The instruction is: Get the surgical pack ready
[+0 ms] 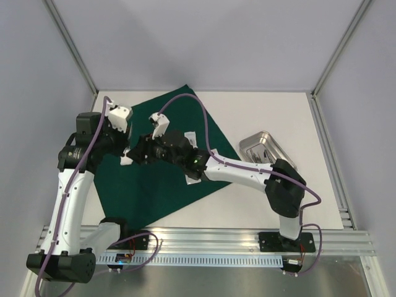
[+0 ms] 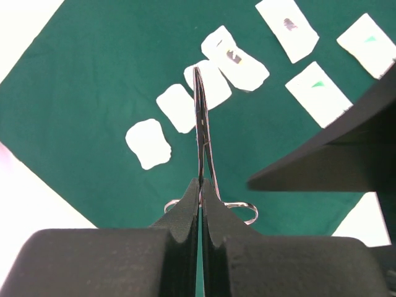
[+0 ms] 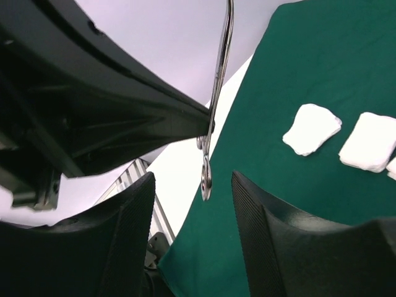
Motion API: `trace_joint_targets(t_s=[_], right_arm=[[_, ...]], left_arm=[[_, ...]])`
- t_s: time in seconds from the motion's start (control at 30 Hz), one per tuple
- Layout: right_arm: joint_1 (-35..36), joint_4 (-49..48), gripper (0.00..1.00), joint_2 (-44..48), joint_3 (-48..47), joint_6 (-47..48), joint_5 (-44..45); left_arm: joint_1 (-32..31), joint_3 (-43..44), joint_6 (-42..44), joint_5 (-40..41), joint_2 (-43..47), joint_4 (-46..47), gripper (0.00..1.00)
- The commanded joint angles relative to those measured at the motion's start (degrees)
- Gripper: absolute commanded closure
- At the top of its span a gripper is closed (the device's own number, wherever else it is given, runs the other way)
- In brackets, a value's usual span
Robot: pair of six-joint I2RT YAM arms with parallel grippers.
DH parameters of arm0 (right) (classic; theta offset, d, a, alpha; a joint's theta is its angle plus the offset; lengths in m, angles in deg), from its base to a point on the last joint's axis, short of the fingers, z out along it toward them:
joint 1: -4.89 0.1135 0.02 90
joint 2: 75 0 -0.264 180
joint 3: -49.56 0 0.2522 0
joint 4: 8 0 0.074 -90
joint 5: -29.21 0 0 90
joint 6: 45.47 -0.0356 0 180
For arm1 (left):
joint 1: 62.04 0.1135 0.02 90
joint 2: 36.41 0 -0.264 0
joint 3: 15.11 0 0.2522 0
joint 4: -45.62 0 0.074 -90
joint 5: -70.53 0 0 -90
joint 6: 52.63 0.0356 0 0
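Left tool (image 2: 201,189): clamped shut on a slim, ring-handled metal instrument (image 2: 202,130); the shaft runs straight out ahead of its fingers, and the rings sit just behind the tips.
Right tool (image 3: 193,185): jaws apart, one finger on each side of the instrument's ring end; no contact shows.
Instrument: held up off the green cloth (image 1: 167,185) between the two tools, which meet tip to tip over the cloth's left part.
Ahead of the left tool: a slanting row of four white gauze pads (image 2: 148,143) under the instrument's tip; beyond and to the right lie three flat pouches (image 2: 318,93).
Edges: the cloth's straight edge runs diagonally to the left of the left tool, with white bench (image 1: 266,111) past it. From the right wrist, the same edge passes just behind the hanging ring.
Open room: bare cloth lies between the left tool and the gauze row.
Steel tray (image 1: 266,133): on the bench well out behind the right tool, off the cloth's right corner.
From above: the right tool's dark tips show, but the left tool's cannot be made out at its wrist; the instrument's slim shaft can be made out beside the left tool.
Cut off: the right arm blocks the lower right of the left wrist view.
Unclear: the tray's contents and the small marks on the pouches.
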Motion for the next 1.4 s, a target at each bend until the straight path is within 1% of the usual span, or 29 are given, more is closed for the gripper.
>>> trace_joint_targets(t_s=[0.0, 0.2, 0.3, 0.4, 0.43, 0.47, 0.5, 0.57, 0.63, 0.67, 0.73, 0.77, 0.8, 0.83, 0.87, 0.9, 0.93, 0.97, 1.0, 1.03, 1.07, 1.1, 1.13, 1.17, 1.2, 1.27, 1.3, 1.33, 1.37], right_arm=[[0.5, -1.0, 0.46, -1.9, -4.3, -0.7, -0.1], [0.6, 0.2, 0.53, -3.8, -7.0, -1.0, -0.1], [0.6, 0.5, 0.61, -4.4, -7.8, -1.1, 0.3], [0.5, 1.1, 0.72, -5.0, -8.4, -0.8, 0.5], [0.5, 1.8, 0.78, -5.0, -8.7, -0.7, 0.5], [0.5, 2.0, 0.8, -5.3, -8.8, -0.8, 2.4], [0.3, 2.0, 0.84, -5.4, -8.7, -0.9, 2.3], [0.1, 2.1, 0.88, -5.0, -8.7, -1.2, 1.8], [-0.6, 2.6, 0.97, -4.6, -8.1, -1.3, 1.5], [-1.0, 3.1, 0.99, -4.2, -7.8, -1.4, -1.5], [-2.7, 4.5, 1.0, -2.3, -5.6, -1.1, -3.8], [-3.4, 5.2, 0.99, -1.5, -4.5, 0.0, -6.9], [-5.2, 6.2, 0.99, -0.7, -3.7, 1.3, -8.8], [-6.3, 10.0, 1.0, 1.1, -2.4, 2.8, -10.8], [-7.6, 12.9, 1.0, 1.9, -2.3, 5.4, -15.7], [-10.4, 17.2, 1.0, 2.9, -2.2, 10.6, -18.4], [-12.0, 25.5, 1.0, 4.5, -2.2, 14.2, -21.1], [-13.7, 30.2, 0.99, 5.6, -2.4, 17.3, -25.4], [-17.5, 35.1, 1.0, 6.6, -2.6, 24.8, -27.0], [-19.6, 45.1, 1.0, 7.4, -2.8, 28.6, -28.3], [-21.9, 50.0, 0.99, 9.1, -3.5, 32.4, -31.4], [-27.0, 54.8, 1.0, 9.5, -3.8, 39.8, -32.2], [-29.9, 64.1, 1.0, 9.7, -4.1, 42.6, -33.4], [-32.6, 69.0, 1.0, 9.0, -5.6, 46.0, -36.3], [-38.2, 78.2, 0.99, 8.3, -6.0, 48.7, -37.0], [-43.2, 83.9, 1.0, 7.6, -5.1, 53.9, -36.2], [-47.5, 85.7, 1.0, 7.3, -3.2, 55.6, -35.7], [-49.4, 86.9, 1.0, 7.4, -1.8, 58.7, -35.5], [-51.4, 86.3, 1.0, 8.0, -0.6, 59.3, -34.8]], left_arm=[[0.0, 1.3, -3.3, -2.5, 2.1, -0.7, 1.0], [0.0, 1.5, -3.9, -4.1, 3.2, -1.6, 1.0], [0.0, 1.0, -3.9, -4.5, 3.4, -2.0, 1.0], [0.0, 0.5, -4.2, -4.8, 3.7, -2.2, 1.0], [0.0, 0.4, -4.3, -5.0, 3.8, -2.2, 1.0], [0.0, 0.4, -4.4, -5.2, 3.8, -2.3, 1.0], [0.0, 0.4, -4.5, -5.5, 3.8, -2.7, 1.0], [0.0, 0.0, -4.4, -6.5, 3.8, -3.1, 1.0], [0.0, -0.3, -3.4, -7.4, 3.6, -4.4, 1.0], [0.0, -0.2, -2.9, -7.5, 3.5, -5.0, 0.95], [0.0, 0.6, -1.8, -7.0, 3.3, -7.9, 0.75], [0.0, 1.0, -0.6, -6.5, 3.3, -8.8, 0.55], [0.0, 1.6, -0.1, -6.2, 3.4, -10.8, 0.48], [0.0, 2.9, 0.4, -5.1, 3.5, -11.8, 0.42], [0.0, 3.7, 0.9, -4.6, 3.5, -12.9, 0.18], [0.0, 4.5, 2.2, -4.3, 3.5, -15.2, 0.15], [0.0, 6.3, 3.0, -3.6, 3.2, -16.6, 0.13], [0.0, 7.1, 3.7, -3.3, 2.8, -17.9, 0.1], [0.0, 7.7, 4.7, -2.9, 2.7, -19.8, 0.1], [0.0, 8.2, 5.1, -1.7, 2.4, -20.4, 0.1], [0.0, 8.1, 5.6, -1.3, 2.5, -20.6, 0.09], [0.0, 7.8, 6.0, -0.9, 2.6, -20.3, 0.09], [0.0, 6.9, 6.4, -0.9, 2.5, -19.9, 0.09], [0.0, 6.5, 6.5, -1.0, 2.3, -19.5, 0.08], [0.0, 5.7, 6.5, -1.4, 1.9, -18.5, 0.08], [0.0, 5.3, 6.4, -2.3, -0.2, -17.5, 0.08], [0.0, 5.0, 6.5, -2.9, -1.0, -16.4, 0.08], [0.0, 5.1, 6.5, -4.1, -2.7, -15.8, 0.08], [0.0, 5.3, 6.5, -4.4, -3.6, -15.5, 0.08]])
